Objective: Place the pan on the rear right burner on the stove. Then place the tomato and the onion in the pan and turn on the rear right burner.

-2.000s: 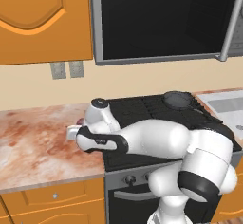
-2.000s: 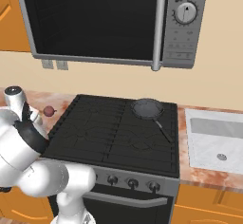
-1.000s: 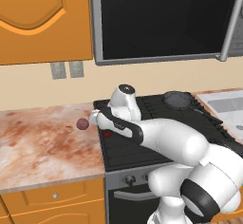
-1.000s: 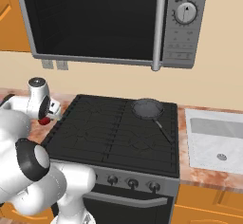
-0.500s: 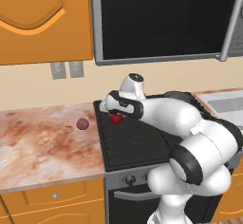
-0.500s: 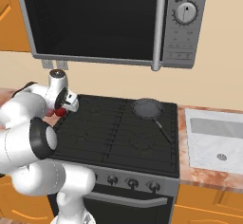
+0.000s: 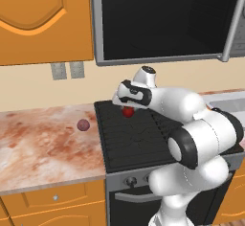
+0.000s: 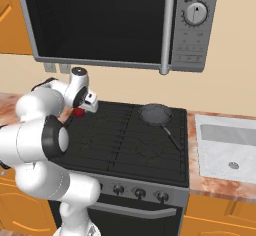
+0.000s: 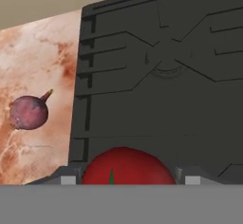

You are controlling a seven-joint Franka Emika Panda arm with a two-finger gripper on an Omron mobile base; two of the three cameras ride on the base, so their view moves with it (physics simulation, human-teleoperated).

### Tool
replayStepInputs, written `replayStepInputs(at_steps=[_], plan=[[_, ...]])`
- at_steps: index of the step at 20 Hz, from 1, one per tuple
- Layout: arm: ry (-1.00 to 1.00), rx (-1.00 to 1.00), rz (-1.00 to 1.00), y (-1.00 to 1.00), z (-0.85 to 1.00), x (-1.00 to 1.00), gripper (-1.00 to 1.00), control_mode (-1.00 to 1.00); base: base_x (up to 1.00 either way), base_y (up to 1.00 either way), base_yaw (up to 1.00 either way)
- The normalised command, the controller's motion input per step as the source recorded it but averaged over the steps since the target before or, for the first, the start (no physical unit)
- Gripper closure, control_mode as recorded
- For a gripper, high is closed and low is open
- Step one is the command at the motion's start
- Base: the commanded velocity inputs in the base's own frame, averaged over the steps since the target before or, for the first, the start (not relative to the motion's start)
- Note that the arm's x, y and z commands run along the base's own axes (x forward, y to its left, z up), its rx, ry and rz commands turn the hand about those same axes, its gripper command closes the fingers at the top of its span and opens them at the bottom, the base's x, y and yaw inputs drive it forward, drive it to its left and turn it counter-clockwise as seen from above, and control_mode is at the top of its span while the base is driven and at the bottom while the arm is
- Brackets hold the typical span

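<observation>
The jaws are closed on the tomato [image 9: 124, 166] — the red ball sits between the two fingertips of the gripper [image 7: 127, 109], held above the left rear part of the stove [image 8: 125, 140]. The pan [image 8: 154, 114] rests on the rear right burner [image 8: 159, 117], handle pointing toward the stove front. From the jaws, the pan lies to the right, across the grates, near the back wall. The coming move is judged a sideways carry to the right — then release over the pan. The onion [image 7: 83, 125] lies on the counter [image 7: 43, 139], left of the stove.
</observation>
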Motion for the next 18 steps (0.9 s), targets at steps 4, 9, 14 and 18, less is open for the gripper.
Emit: replayStepInputs(at_steps=[4, 9, 14, 18], plan=[[0.0, 0.0, 0.0, -0.5, 0.0, 0.0, 1.0, -1.0, 0.0, 0.0, 0.0], [0.0, 0.0, 0.0, -0.47, 0.0, 0.0, 1.0, -1.0, 0.0, 0.0, 0.0], [0.0, 0.0, 0.0, -0.48, 0.0, 0.17, 1.0, -1.0, 0.0, 0.0, 0.0], [0.0, 0.0, 0.0, -0.59, -0.01, 0.39, 1.0, -1.0, 0.0, 0.0, 0.0]])
